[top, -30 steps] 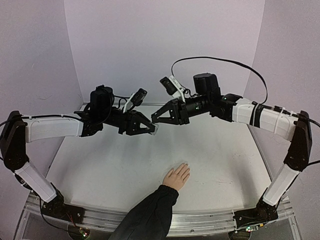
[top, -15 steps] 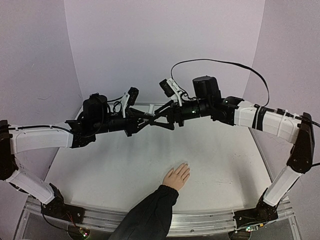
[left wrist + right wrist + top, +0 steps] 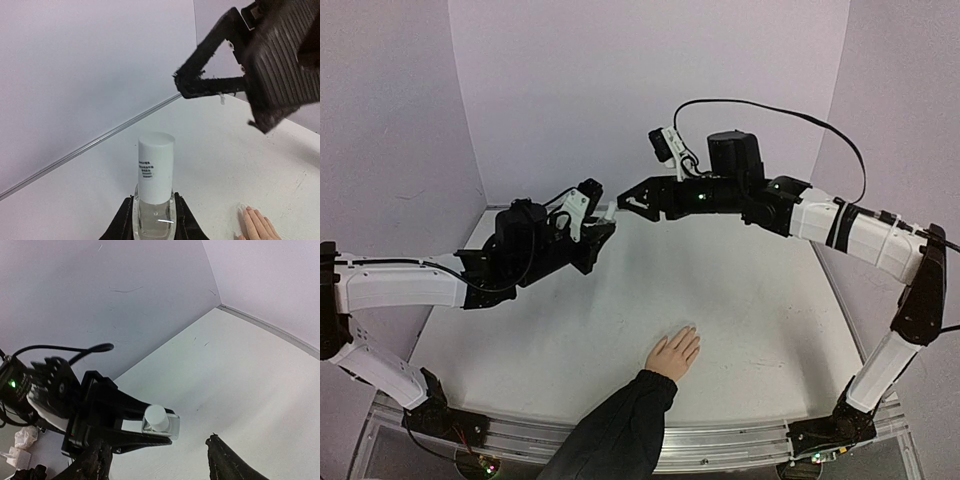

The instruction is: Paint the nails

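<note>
A small clear glass bottle with a white cylindrical cap (image 3: pixel 155 172) is clamped by its body between the left arm's two black fingers (image 3: pixel 124 225). It is held in the air above the back left of the white bench (image 3: pixel 770 300), with the cap pointing out past the fingertips towards the other arm. The right arm's black fingers (image 3: pixel 223 460) stand apart with nothing between them, close to the cap but not touching it. A light-skinned human hand in a dark sleeve (image 3: pixel 675 353) lies flat, palm down, near the front middle of the bench, well apart from both arms. Its tiny pale nails (image 3: pixel 248 209) point towards the back wall and appear unpainted, though they are too small to be sure. The cap is on, so opening the bottle seems to be the step in hand. If the right fingers close off-centre on the smooth cap, they could slip or knock the bottle askew. A twist could spin the slick glass in the left grip — and a tilted open bottle could spill polish onto the bench or the sleeve.
</note>
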Robot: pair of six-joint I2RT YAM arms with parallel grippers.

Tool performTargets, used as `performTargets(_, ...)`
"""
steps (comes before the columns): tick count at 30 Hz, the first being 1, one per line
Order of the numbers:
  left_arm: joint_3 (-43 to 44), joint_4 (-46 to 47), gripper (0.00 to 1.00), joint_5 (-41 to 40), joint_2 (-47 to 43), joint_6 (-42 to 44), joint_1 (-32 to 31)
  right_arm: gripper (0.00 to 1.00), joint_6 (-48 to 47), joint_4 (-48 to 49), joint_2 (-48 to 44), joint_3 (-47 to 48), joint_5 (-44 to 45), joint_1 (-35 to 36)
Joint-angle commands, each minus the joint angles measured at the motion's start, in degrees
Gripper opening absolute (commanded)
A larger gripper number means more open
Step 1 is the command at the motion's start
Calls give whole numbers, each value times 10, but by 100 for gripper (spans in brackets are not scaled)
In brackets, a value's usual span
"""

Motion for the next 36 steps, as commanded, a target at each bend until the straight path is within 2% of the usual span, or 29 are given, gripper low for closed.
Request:
performTargets(1, 27, 13, 0, -34, 12, 25, -10, 66, 44, 9, 33, 47, 24, 10)
performTargets(4, 33, 13, 0, -33, 18, 28, -14, 63, 46, 1, 53, 67, 22, 15)
performTargets(14, 35, 12, 0, -28, 21, 28, -17, 34, 43, -1, 77, 81, 0, 17)
performTargets(20, 41, 11, 0, -3, 20, 20, -18, 30, 42, -1, 92, 87, -31, 16)
performTargets(26, 31, 12, 0, 52, 4, 3, -12, 1, 12, -1, 87, 87, -56, 16)
performTargets(28, 23, 12, 0, 141, -9, -21, 10, 0, -12, -1, 76, 79, -80, 16)
performTargets(30, 16, 15, 0, 279, -21, -69, 60, 0, -82, -1, 60, 62, -147, 16)
performTargets(32, 19, 29, 0, 470, -21, -123, 112, 0, -161, -9, 44, 38, -281, 16)
performTargets(33, 33, 34, 0, 602, -14, -145, 132, 0, -213, -31, 35, 28, -355, 16)
performTargets(35, 65, 47, 0, 772, 6, -207, 159, 0, -254, -60, 24, 15, -436, 16)
performTargets(36, 81, 57, 0, 828, 17, -240, 164, 0, -254, -61, 23, 12, -464, 16)
